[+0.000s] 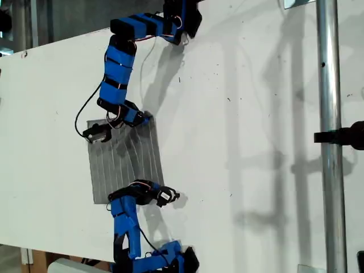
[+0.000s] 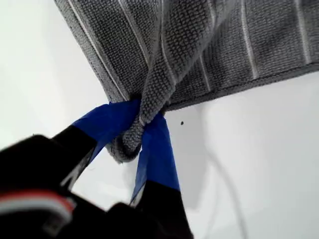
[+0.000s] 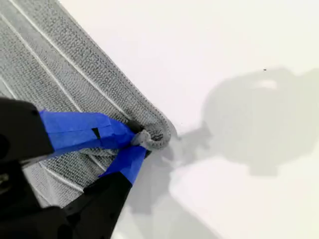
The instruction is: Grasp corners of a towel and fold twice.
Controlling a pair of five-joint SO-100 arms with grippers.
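The gray striped towel (image 1: 125,159) lies flat on the white table (image 1: 239,142), toward the exterior view's left. My first gripper (image 1: 145,118), on the arm reaching in from the exterior view's top, is shut on the towel's upper right corner as that view shows it. Its wrist view shows the blue-taped jaws (image 2: 142,117) pinching a bunched corner (image 2: 130,142), with a ridge of towel (image 2: 224,40) pulled up behind. My second gripper (image 1: 158,193), on the arm from the exterior view's bottom, is shut on the lower right corner (image 3: 155,135) of the towel (image 3: 45,59); jaws (image 3: 138,143) are closed.
A vertical metal pole (image 1: 330,114) with a black clamp (image 1: 341,136) stands at the exterior view's right. Bare white table lies between the towel and the pole. The table's edge (image 1: 34,249) runs along the exterior view's lower left. Thin black cables (image 1: 82,114) hang off the arms.
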